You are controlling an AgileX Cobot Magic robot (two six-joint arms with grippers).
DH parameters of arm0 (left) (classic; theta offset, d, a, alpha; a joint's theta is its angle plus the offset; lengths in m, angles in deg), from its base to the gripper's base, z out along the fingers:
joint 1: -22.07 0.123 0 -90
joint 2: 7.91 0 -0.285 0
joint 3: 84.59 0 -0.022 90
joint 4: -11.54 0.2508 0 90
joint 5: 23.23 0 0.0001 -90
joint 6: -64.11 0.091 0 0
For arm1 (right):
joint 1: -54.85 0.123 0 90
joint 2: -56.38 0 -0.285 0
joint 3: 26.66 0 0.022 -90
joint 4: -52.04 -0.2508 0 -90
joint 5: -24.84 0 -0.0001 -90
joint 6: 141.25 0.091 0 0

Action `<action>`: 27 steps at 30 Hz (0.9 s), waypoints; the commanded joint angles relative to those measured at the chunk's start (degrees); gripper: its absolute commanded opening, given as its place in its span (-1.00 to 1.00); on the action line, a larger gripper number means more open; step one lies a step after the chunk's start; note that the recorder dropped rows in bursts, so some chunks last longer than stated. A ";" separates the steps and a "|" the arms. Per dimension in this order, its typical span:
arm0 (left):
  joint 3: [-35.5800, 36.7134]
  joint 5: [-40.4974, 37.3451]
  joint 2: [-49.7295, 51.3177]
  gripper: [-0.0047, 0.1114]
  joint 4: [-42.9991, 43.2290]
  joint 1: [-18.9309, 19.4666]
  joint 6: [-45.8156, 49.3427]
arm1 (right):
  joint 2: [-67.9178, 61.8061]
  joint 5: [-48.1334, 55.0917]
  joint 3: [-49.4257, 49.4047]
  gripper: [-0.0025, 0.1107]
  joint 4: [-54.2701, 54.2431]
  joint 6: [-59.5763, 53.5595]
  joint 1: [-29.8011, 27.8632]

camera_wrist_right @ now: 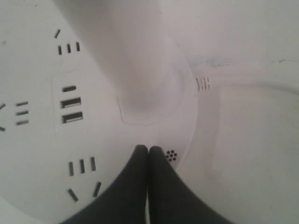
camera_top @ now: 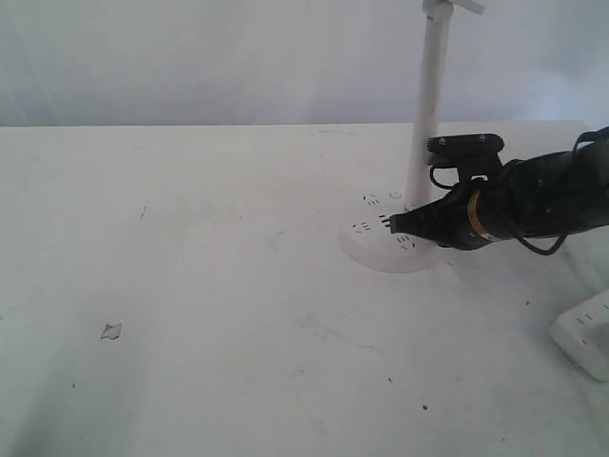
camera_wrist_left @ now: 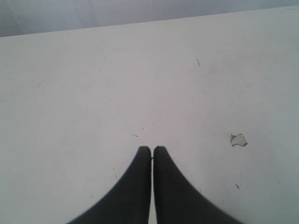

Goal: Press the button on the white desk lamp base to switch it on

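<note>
Right tool [camera_wrist_right: 148, 149], tips together and empty, hangs over the white desk lamp base [camera_wrist_right: 42, 140] just beside its pole [camera_wrist_right: 126, 56], button not discernible.

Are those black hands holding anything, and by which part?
Nothing is held. Both are shut with nothing between the fingers: the right hand is over the white desk lamp base beside its pole, the left hand over the table.
</note>
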 commanded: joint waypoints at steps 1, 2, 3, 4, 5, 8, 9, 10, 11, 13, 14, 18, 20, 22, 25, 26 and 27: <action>-0.16 0.37 -0.27 -0.90 -0.43 0.02 -0.12 | -0.99 0.50 1.56 -0.96 0.08 0.16 -0.44; -0.16 0.37 -0.27 -0.90 -0.43 0.02 -0.12 | -1.23 0.26 1.81 -0.96 0.08 0.16 -0.44; -0.16 0.37 -0.27 -0.90 -0.43 0.02 -0.12 | -1.34 0.26 2.08 -0.96 0.08 0.16 -0.44; -0.16 0.37 -0.27 -0.90 -0.43 0.02 -0.12 | -1.34 0.26 2.08 -0.96 0.08 0.16 -0.44; -0.16 0.37 -0.27 -0.90 -0.43 0.02 -0.12 | -1.34 0.26 2.08 -0.96 0.08 0.16 -0.44; -0.16 0.37 -0.27 -0.90 -0.43 0.02 -0.12 | -1.34 1.20 2.08 -0.96 0.08 0.16 -0.44; -0.16 0.37 -0.27 -0.90 -0.43 0.02 -0.12 | -1.34 1.20 2.08 -0.96 0.08 0.16 -0.44; -0.16 0.37 -0.27 -0.90 -0.43 0.02 -0.12 | -1.34 1.20 2.08 -0.96 0.08 0.16 -0.44; -0.16 0.37 -0.27 -0.90 -0.43 0.02 -0.12 | -1.34 1.20 2.08 -0.96 0.08 0.16 -0.44; -0.16 0.37 -0.27 -0.90 -0.43 0.02 -0.12 | -1.34 1.20 2.08 -0.96 0.08 0.16 -0.44; -0.16 0.37 -0.27 -0.90 -0.43 0.02 -0.12 | -1.48 1.63 2.08 -0.96 0.08 0.16 -0.44; -0.16 0.37 -0.27 -0.90 -0.43 0.02 -0.12 | -2.13 1.63 2.08 -0.96 0.08 0.16 -0.44; -0.16 0.37 -0.27 -0.90 -0.43 0.02 -0.12 | -2.44 1.63 2.08 -0.96 0.08 0.16 -0.44; -0.16 0.37 -0.27 -0.90 -0.43 0.02 -0.12 | -2.91 1.63 2.08 -0.96 0.08 0.16 -0.44; -0.16 0.37 -0.27 -0.90 -0.43 0.02 -0.12 | -3.15 1.63 2.08 -0.96 0.08 0.27 -0.44; -0.16 0.37 -0.27 -0.90 -0.43 0.02 -0.12 | -3.12 1.33 2.08 -0.96 0.08 0.27 -0.44; -0.16 0.37 -0.27 -0.90 -0.43 0.02 -0.12 | -3.12 1.33 2.08 -0.96 0.08 0.27 -0.44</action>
